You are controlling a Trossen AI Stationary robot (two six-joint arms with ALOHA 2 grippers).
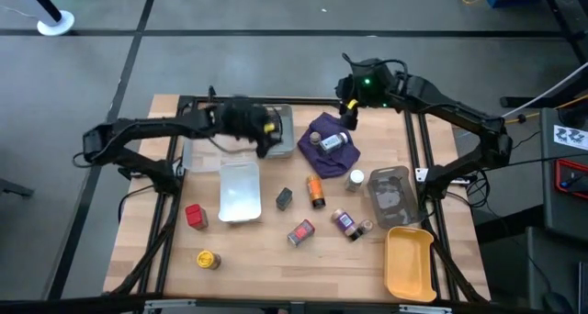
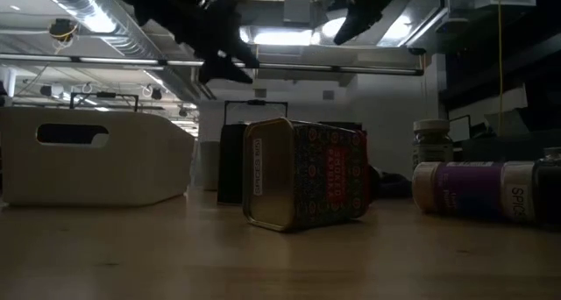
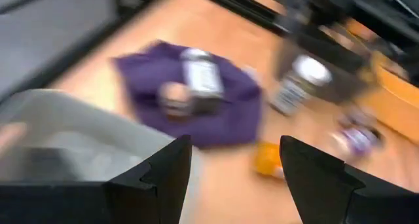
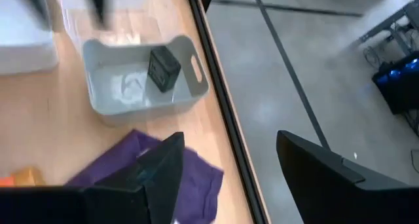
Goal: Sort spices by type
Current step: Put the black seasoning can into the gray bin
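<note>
Rectangular patterned metal tin (image 2: 307, 173) lies beside cylindrical purple-labelled jar (image 2: 478, 190).

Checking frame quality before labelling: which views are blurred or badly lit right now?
Left wrist view: heavy motion smear, purple cloth and the jar on it streaked. Right wrist view: grey tray and the dark tin in it fairly clear, top left corner smeared. Low view: dim, patterned tin backlit by ceiling lights. High view: evenly lit, left hand a little blurred.
</note>
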